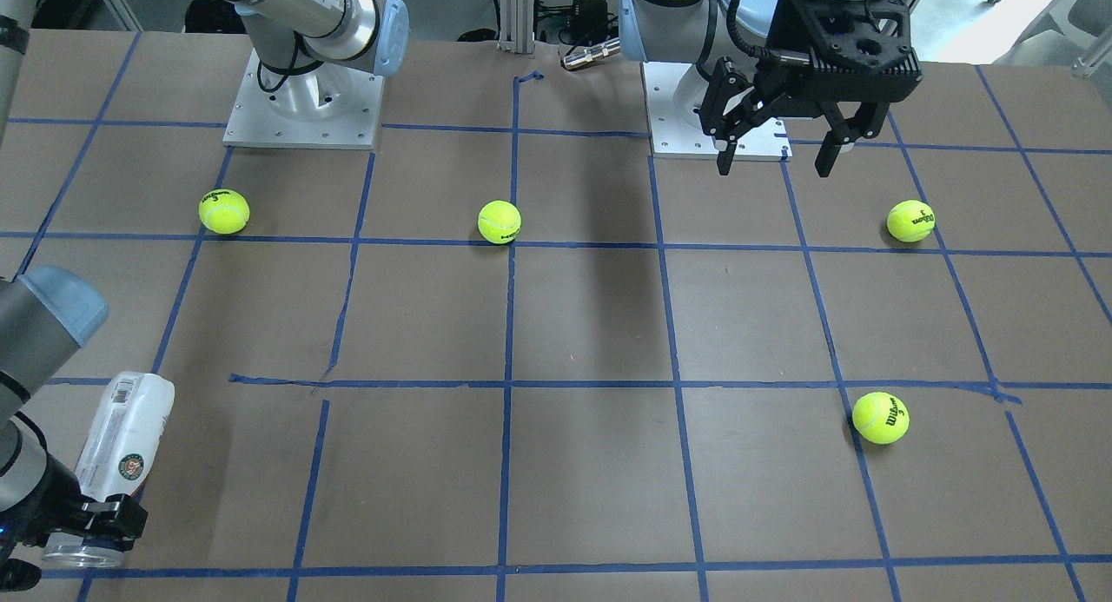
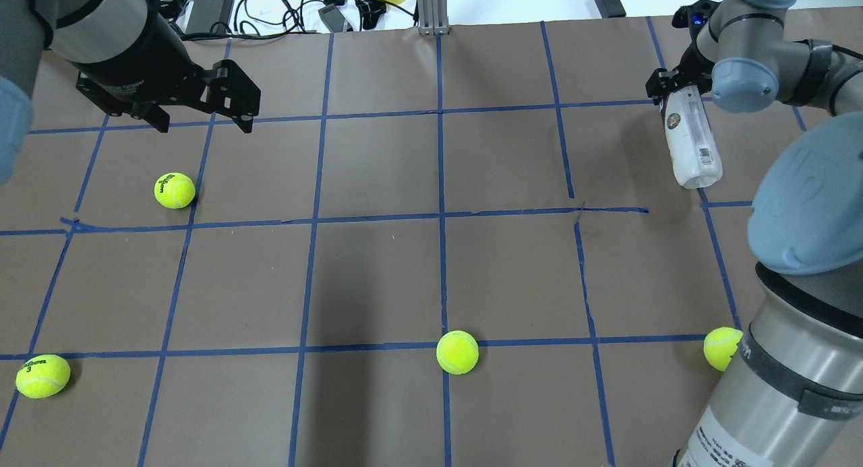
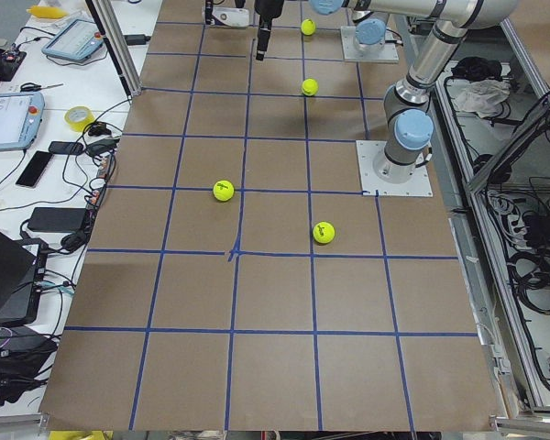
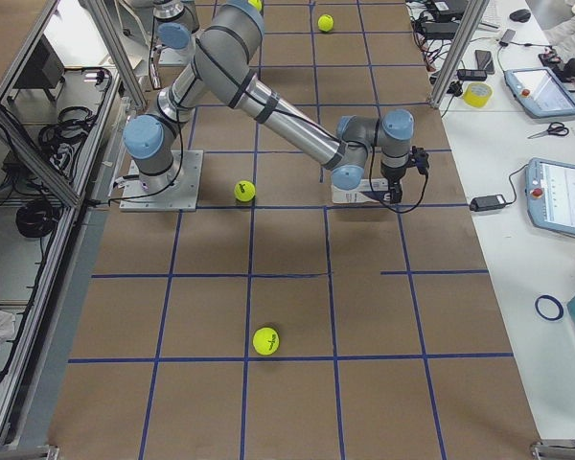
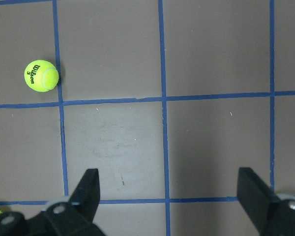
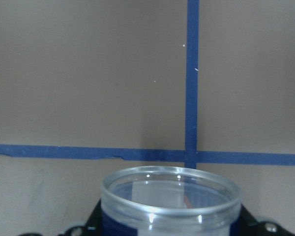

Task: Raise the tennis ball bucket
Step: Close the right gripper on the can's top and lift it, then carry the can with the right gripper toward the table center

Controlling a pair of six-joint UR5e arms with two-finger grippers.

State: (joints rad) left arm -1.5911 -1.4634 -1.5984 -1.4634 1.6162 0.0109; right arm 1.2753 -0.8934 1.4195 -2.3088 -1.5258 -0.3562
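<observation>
The tennis ball bucket [image 2: 690,140] is a slim clear tube with a white label, a barcode and a round emblem. It lies nearly level at the far right of the table, and it also shows in the front-facing view [image 1: 122,437]. My right gripper [image 2: 674,83] is shut on it near its open end [image 6: 171,196]. I cannot tell whether its closed end touches the table. My left gripper [image 2: 202,120] hangs open and empty over the far left of the table, above bare paper [image 5: 172,196].
Several yellow-green tennis balls lie loose: one near the left gripper [image 2: 174,190], one front left [image 2: 42,375], one front middle [image 2: 457,352] and one beside the right arm's base [image 2: 721,348]. The table's far edge with cables [image 2: 296,9] is close behind both grippers.
</observation>
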